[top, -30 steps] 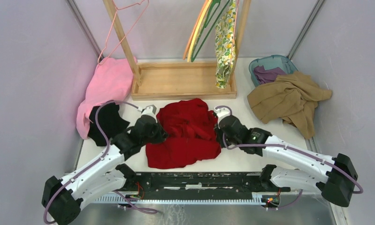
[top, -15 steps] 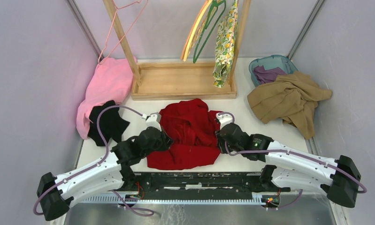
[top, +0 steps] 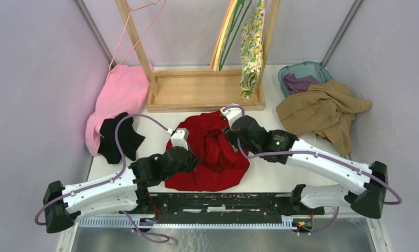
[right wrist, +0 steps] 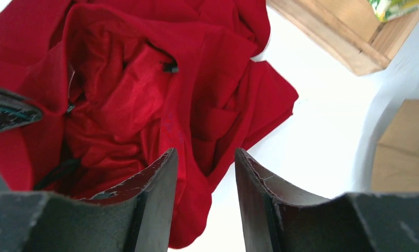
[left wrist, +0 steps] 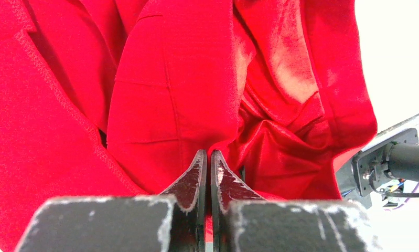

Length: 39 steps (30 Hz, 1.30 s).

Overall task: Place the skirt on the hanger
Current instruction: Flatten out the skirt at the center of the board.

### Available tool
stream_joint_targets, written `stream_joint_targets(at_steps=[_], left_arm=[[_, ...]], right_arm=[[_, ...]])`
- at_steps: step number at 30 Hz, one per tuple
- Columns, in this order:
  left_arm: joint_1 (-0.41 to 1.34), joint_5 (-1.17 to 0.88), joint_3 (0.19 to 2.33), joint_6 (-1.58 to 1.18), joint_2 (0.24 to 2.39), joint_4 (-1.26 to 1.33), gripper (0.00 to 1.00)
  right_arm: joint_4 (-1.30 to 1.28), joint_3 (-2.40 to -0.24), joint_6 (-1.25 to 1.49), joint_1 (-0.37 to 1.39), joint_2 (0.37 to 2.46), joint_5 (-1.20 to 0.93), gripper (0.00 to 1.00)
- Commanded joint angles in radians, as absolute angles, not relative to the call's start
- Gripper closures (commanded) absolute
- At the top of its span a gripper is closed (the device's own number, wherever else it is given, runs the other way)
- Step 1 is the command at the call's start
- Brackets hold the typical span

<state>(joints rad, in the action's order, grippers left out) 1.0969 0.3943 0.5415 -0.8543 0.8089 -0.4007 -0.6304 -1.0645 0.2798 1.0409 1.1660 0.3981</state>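
Top view: a floral garment hangs upper centre-right, the hanger [top: 153, 16] upper left. The red skirt [top: 212, 168] lies mid-frame, seemingly being readied for the hanger. Left wrist: left gripper [left wrist: 207, 153] pinches it, fully closed. Right wrist: right gripper [right wrist: 204, 152] half open, empty. Next: grip the skirt with the right gripper too.

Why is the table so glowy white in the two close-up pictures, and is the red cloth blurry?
Left wrist view: the table is washed out to plain white, but the red garment is sharp enough to show its stitching. Right wrist view: the table glares white too, and the red folds stay clear. Top external view: the light is even, with only faint shadows under the arms.
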Motion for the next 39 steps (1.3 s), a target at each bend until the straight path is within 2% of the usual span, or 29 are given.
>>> stream_joint_targets(at_steps=[1,7,21,39], left_arm=[[1.117,0.453,0.584,-0.877,0.796,-0.418,0.97],[1.133,0.449,0.585,-0.865,0.810,-0.420,0.97],[1.141,0.450,0.584,-0.856,0.829,-0.423,0.97],[1.141,0.460,0.578,-0.858,0.813,-0.442,0.97]], right_arm=[[-0.569,-1.157,0.146,1.043,1.258,0.453,0.50],[-0.502,-1.218,0.097,0.987,1.366,0.424,0.48],[-0.446,-1.311,0.036,0.878,1.514,0.153,0.46],[-0.450,-1.271,0.021,0.879,1.437,0.083,0.43]])
